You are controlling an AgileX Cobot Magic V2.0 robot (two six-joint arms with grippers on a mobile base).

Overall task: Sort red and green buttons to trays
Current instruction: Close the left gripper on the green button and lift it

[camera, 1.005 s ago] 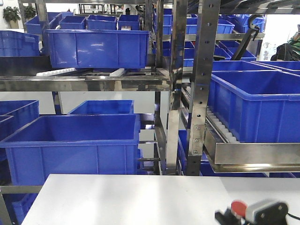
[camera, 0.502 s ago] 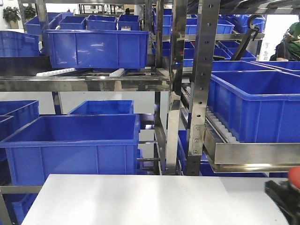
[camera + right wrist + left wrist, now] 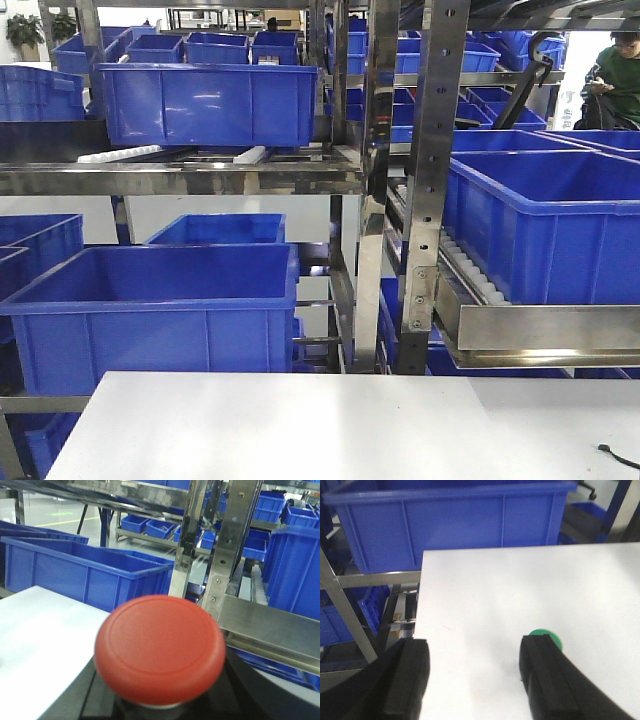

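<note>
The red button (image 3: 160, 647) fills the right wrist view. Its round mushroom cap faces the camera, raised off the worktop (image 3: 485, 590), whose white surface runs under it on the left. Only a strip of its dark body shows below the cap. The right fingers (image 3: 250, 695) appear as dark edges on either side of that body and are clamped on it.

The green button (image 3: 546, 635) sits on the worktop in the left wrist view. Only an arc of its green cap shows, peeking out behind the tip of one finger, so close that I cannot tell whether they touch. The left fingers (image 3: 407, 680) are spread wide apart, with only bare white worktop between them. One finger hangs near the worktop's edge and the other is further in over the surface, by the green cap.

Beyond the far edge of the worktop stands a deep blue crate (image 3: 455, 520) on a steel frame. The front-facing view shows the same white surface from the other side, with a thin black cable (image 3: 620, 458) lying at its lower right corner. Behind it rise steel racks (image 3: 432, 200) with roller tracks, loaded with more blue crates on several levels. A person (image 3: 612, 65) in a green top is at the top right, far behind the racks.
</note>
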